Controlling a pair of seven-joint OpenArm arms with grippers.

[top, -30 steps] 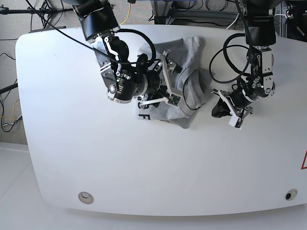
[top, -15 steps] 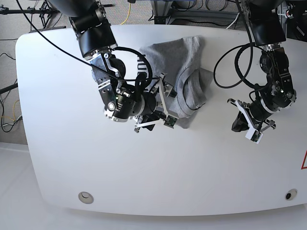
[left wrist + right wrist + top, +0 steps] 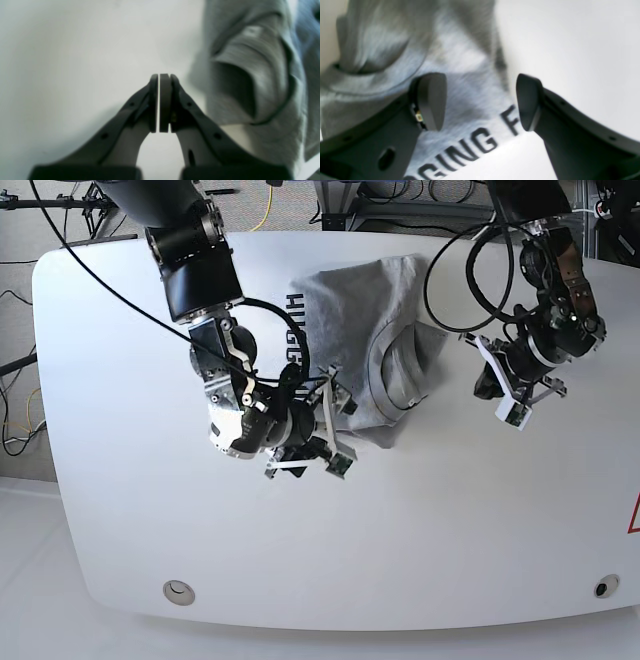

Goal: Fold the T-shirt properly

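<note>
The heather-grey T-shirt [image 3: 360, 330] lies bunched at the far middle of the white table [image 3: 450, 520]. Its ribbed neck [image 3: 385, 375] faces up, and black lettering [image 3: 297, 330] runs along its left edge. My right gripper [image 3: 335, 435] hovers open at the shirt's near-left corner. In the right wrist view that gripper [image 3: 480, 100] straddles the lettered edge [image 3: 475, 142] with nothing gripped. My left gripper [image 3: 487, 385] is shut and empty over bare table, to the right of the shirt. The left wrist view shows its pads [image 3: 165, 100] pressed together and the T-shirt [image 3: 260, 75] to their right.
Two round fittings sit in the table near its front edge, one at the left [image 3: 178, 590] and one at the right [image 3: 603, 587]. A red mark [image 3: 634, 515] shows at the right edge. Cables and stands lie on the floor beyond the far edge.
My right gripper has drawn back off the shirt toward the near edge, uncovering the lettered left edge. My left gripper swung out to the right, then up toward the far side and slightly back left.
</note>
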